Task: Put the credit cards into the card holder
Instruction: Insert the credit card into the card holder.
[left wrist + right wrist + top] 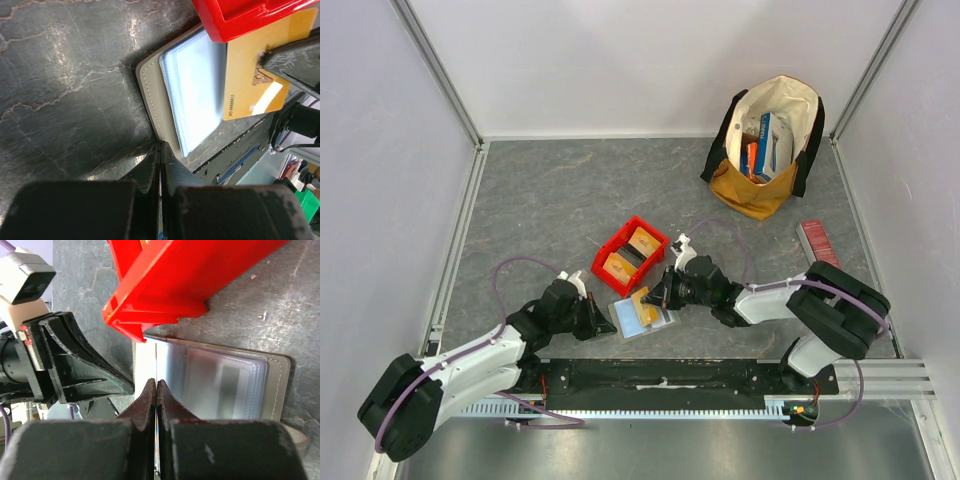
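- left gripper point(605, 322): lower left of centre, clenched, tips at the holder's left edge (can't tell whether it pinches the cover).
- holder point(638, 316): open and flat on the table, below centre, just under the red bin point(630, 255).
- right gripper point(656, 296): clamped on a tan card point(247, 75), over the holder's right half.

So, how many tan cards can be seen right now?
3. Two tan cards lie in the red bin; a third is pinched by the right gripper over the open card holder. Others may be hidden.
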`<state>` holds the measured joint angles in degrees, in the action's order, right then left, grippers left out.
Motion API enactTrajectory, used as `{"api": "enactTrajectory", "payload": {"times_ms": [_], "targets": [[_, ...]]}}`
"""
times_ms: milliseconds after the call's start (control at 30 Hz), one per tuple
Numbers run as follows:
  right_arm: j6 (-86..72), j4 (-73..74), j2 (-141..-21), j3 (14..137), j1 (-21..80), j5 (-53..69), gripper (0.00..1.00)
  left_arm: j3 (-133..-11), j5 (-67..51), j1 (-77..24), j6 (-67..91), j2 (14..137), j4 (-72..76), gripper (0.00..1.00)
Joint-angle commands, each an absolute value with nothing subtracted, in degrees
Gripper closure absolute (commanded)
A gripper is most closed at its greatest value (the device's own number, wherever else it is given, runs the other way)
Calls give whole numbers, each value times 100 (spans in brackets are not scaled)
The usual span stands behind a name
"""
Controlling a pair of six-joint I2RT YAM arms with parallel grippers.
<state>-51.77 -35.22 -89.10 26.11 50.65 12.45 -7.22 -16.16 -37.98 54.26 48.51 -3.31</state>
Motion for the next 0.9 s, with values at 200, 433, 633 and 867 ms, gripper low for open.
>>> {"api": "enactTrajectory", "payload": {"times_ms": [200,433,633,867], "targets": [[-5107,-3824,-8764,2391,4808,1301,100,-817,-1371,-3806,5115,4790,-747,98],[-5010,-3691,-8762,2391,4711,1441,100,-817,-1345,-3797,5124,4790,-738,98],[-5185,-4139,-9114,2294,4711,1626,100,-826,-1362,-3806,5106,4825,-729,98],[-5273,-4446,-9351,2241,4711,1810,100,-817,-1362,-3797,5133,4816,-677,98]]}}
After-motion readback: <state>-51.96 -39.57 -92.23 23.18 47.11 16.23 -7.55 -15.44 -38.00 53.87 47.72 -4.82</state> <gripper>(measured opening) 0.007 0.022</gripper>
